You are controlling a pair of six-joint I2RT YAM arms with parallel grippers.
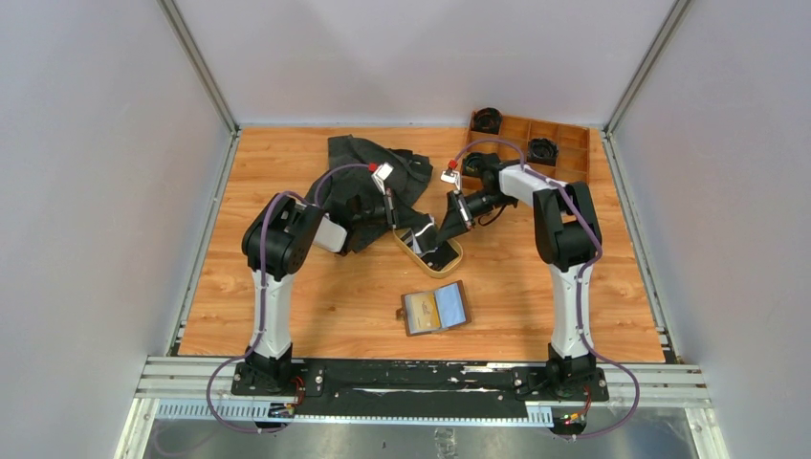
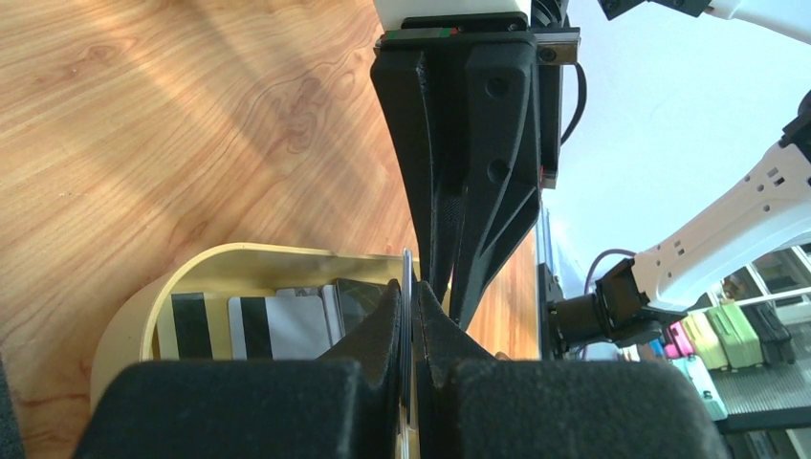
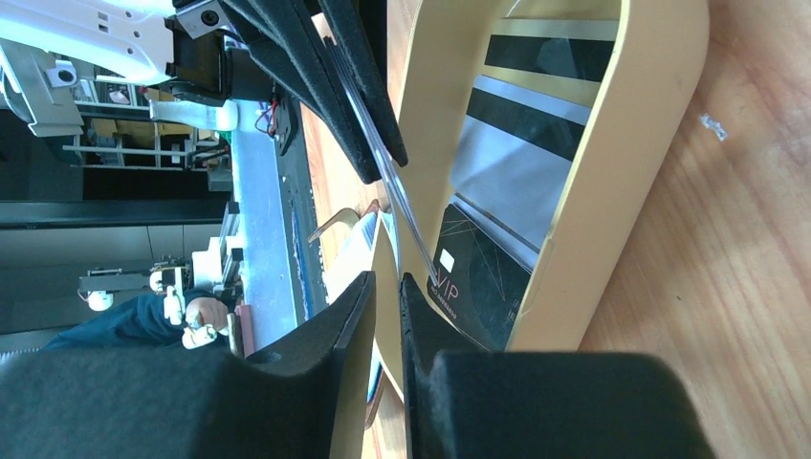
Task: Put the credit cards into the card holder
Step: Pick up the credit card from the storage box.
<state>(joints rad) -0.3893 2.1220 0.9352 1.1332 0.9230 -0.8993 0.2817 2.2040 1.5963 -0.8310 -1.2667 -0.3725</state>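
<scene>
The brown card holder [image 1: 435, 308] lies open on the table, in front of the oval tan tray [image 1: 453, 262]. My left gripper [image 1: 400, 228] is over the tray's left end, shut on a thin card [image 2: 407, 263] held upright and edge-on. That card also shows in the right wrist view [image 3: 383, 163]. My right gripper [image 1: 438, 239] is closing on the tray's wall [image 3: 622, 143]. Striped grey and black cards [image 2: 287, 325] and a black VIP card [image 3: 483, 277] lie in the tray [image 2: 239, 253].
A wooden compartment box [image 1: 536, 148] stands at the back right. A black cloth [image 1: 368, 167] lies behind the left arm. The two grippers are close together over the tray.
</scene>
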